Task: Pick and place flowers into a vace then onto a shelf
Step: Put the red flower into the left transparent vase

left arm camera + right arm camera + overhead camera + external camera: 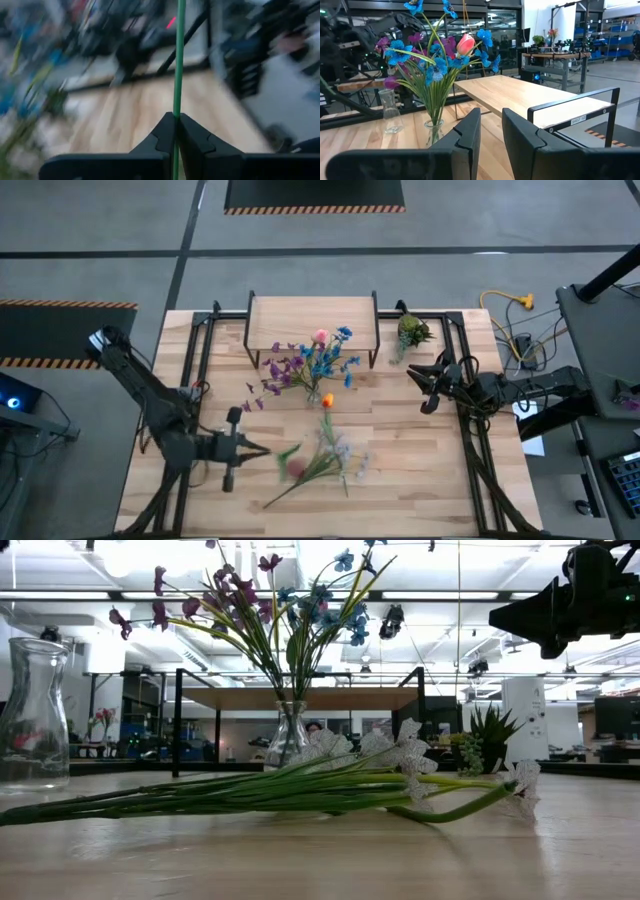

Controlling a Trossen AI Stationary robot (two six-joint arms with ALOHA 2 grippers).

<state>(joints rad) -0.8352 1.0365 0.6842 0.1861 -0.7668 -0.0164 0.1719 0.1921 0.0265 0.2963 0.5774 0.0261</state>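
Observation:
My left gripper [262,448] stands over the table's near left, shut on one flower's thin green stem [178,60]. That flower's blurred reddish head [295,469] shows just right of the fingers. A glass vase [318,394] in mid-table holds purple, blue and pink flowers [437,55] upright. More loose flowers [332,462] lie flat on the table, stems toward the near left [200,798]. The shelf [312,328] stands at the far edge behind the vase. My right gripper [424,386] waits at the right, open a little on nothing [491,112]. My left gripper pinches the green stem [177,102] between its two fingers [162,131]. The fingers point about level toward the table's right and lie across the stem, which runs on past them on both sides. Whether the flower's far end is clear of the table I cannot tell.
An empty glass carafe [35,712] stands on the table at the left [390,112]. A short green-yellow leafy sprig [411,332] stands at the far right beside the shelf. Black frame rails [470,450] run along both table sides.

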